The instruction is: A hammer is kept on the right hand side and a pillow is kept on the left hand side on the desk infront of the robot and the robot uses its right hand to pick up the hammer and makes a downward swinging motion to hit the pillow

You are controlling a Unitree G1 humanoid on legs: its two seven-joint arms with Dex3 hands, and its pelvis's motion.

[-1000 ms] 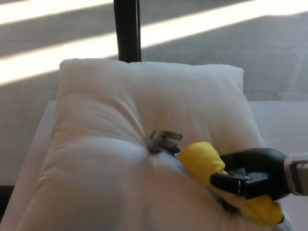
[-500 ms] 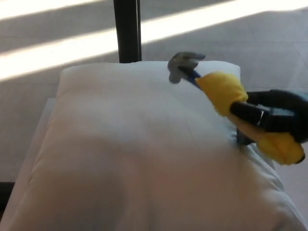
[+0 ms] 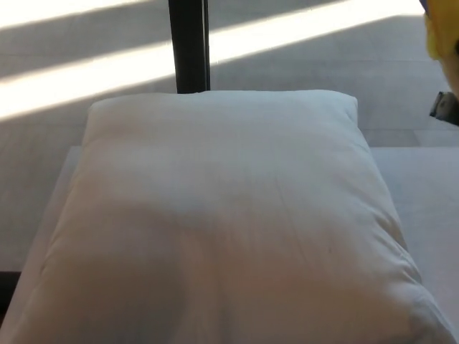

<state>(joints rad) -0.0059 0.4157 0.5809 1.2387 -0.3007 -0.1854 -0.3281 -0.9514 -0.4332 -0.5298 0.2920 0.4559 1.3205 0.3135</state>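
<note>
A large white pillow [image 3: 222, 215] lies on the desk and fills most of the head view, its surface smooth and puffed up. Of the hammer [image 3: 439, 29], only a piece of its yellow padded handle shows, raised high at the top right edge; its metal head is out of frame. Just below it at the right edge is a dark sliver of my right hand [image 3: 449, 107], well above and to the right of the pillow, still carrying the hammer. My left hand does not show.
The white desk [image 3: 423, 186] shows as a bare strip to the right of the pillow and a narrow one to its left. A black post [image 3: 190, 43] stands behind the pillow. Sunlit stripes cross the grey floor beyond.
My right hand has swung the hammer up from the dent in the pillow's middle to the top right, almost out of frame. The dent has sprung back.
</note>
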